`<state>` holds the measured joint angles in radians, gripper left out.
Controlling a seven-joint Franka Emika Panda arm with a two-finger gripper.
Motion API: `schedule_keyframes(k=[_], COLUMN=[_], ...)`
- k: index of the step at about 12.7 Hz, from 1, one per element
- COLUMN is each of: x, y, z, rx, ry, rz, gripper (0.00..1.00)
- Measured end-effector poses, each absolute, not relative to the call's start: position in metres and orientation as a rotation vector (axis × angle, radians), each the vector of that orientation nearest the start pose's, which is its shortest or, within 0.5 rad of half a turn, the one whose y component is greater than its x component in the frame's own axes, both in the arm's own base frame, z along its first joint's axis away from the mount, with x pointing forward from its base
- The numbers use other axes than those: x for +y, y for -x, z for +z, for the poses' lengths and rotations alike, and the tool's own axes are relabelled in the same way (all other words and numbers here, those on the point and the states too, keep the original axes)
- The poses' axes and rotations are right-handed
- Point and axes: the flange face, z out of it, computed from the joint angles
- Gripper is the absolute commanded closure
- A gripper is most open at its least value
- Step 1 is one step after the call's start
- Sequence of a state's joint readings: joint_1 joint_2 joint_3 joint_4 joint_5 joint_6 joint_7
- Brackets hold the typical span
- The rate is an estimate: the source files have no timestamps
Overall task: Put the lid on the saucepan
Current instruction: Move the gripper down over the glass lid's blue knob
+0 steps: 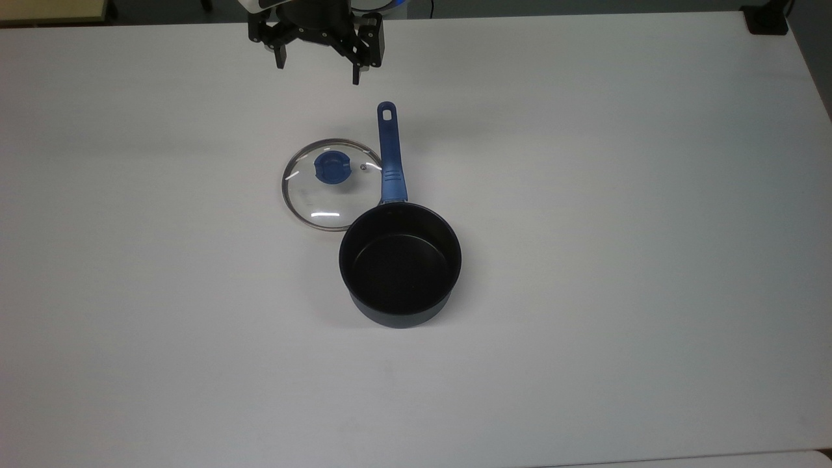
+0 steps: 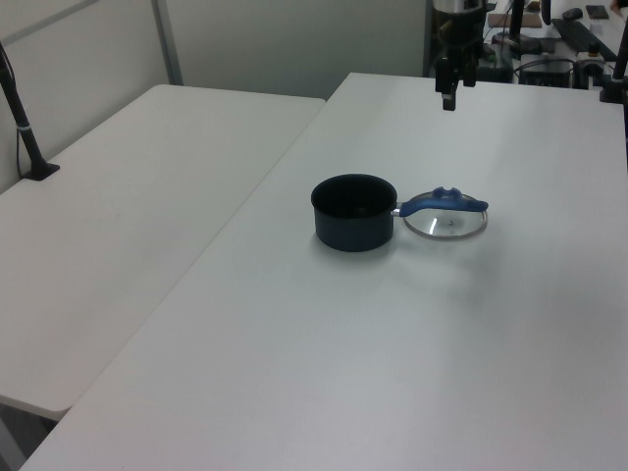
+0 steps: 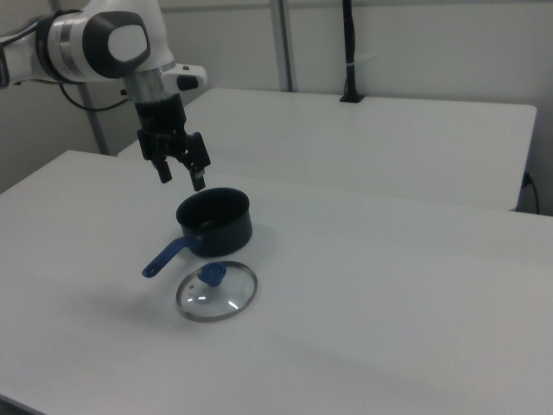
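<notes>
You have a broad white table (image 1: pixel 617 292) spanning the top view. In the left view, a second white table (image 2: pixel 118 216) sits just beside it on the left view's left, with a black pole (image 2: pixel 25 128) standing on it. Grey partition walls (image 3: pixel 415 43) stand behind the tables in the right view.

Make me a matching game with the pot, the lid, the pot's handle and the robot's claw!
Things:
1. saucepan
2. lid
3. saucepan's handle
4. gripper

Descriptions:
A. clear glass with a blue knob, lying flat on the table
B. open, up in the air, holding nothing
C. black inside, empty, standing upright
D. long, blue, with a hole at its end

Right pairs: 1-C, 2-A, 3-D, 4-B
</notes>
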<state>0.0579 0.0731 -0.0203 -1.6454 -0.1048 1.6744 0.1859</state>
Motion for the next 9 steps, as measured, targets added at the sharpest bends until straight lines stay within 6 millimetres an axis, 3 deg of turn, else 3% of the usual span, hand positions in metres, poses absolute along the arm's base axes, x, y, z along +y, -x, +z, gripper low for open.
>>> schedule_keyframes(k=[6, 9], x=[0.012, -0.001], y=[-0.581, -0.577], z=[0.556, 0.529], rx=[0.206, -0.117], ry=[3.244, 3.239], rz=[0.056, 0.167], gripper=[0.00, 0.00])
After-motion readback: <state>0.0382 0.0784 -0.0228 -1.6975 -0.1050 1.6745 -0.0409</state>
